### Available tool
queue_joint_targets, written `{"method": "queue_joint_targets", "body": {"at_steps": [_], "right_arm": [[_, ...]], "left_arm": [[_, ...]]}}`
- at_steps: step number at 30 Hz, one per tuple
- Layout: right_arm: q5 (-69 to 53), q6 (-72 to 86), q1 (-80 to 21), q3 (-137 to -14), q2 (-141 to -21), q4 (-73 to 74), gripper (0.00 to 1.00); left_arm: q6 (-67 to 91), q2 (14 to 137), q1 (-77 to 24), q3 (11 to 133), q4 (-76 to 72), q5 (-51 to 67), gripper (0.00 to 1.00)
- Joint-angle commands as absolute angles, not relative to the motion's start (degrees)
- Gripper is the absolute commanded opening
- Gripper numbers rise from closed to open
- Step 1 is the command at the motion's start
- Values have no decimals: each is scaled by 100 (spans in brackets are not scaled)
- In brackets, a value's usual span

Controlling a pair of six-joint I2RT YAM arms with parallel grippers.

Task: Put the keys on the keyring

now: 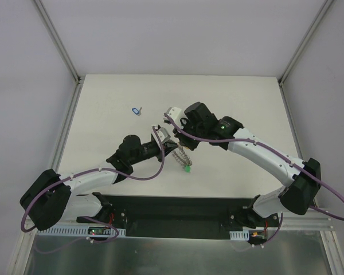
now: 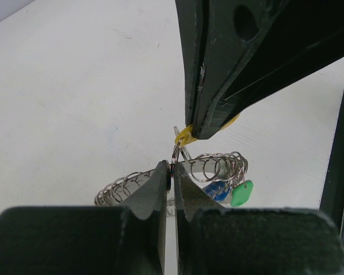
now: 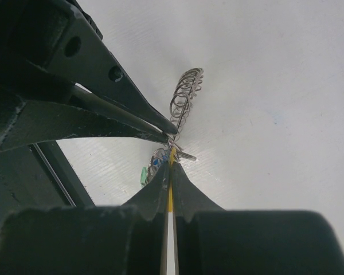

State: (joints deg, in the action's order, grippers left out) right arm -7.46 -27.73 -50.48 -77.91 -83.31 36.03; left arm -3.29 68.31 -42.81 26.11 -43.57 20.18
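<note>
The keyring, a coiled grey wire loop, hangs over mid-table right between the two arms, with a blue key and a green key hanging at its coil. Just above it is the yellow key, nipped by its head in the right gripper, jaws closed flat on it. And the left gripper is clamped tight too, pinching a wire loop of the keyring just under that yellow key. Lifted or resting on the table? Lifted. A second blue key lies alone farther back, well apart.
</note>
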Motion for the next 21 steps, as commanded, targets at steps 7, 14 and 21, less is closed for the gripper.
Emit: {"method": "queue_joint_targets", "body": {"at_steps": [7,14,21], "right_arm": [[-273,-2927,-4966,-7893,-7945,3797,2],[-88,-2962,-4782,-7656,-7770,3832,1],[-184,-2918,-4571,-7383,-7699,3727,1]], "left_arm": [[-299,6513,-4333,2830,-4456,1934,0],[-185,5951,-4324,2620,-4421,1600,0],[-26,5573,-4324,2505,-4473,1503,0]]}}
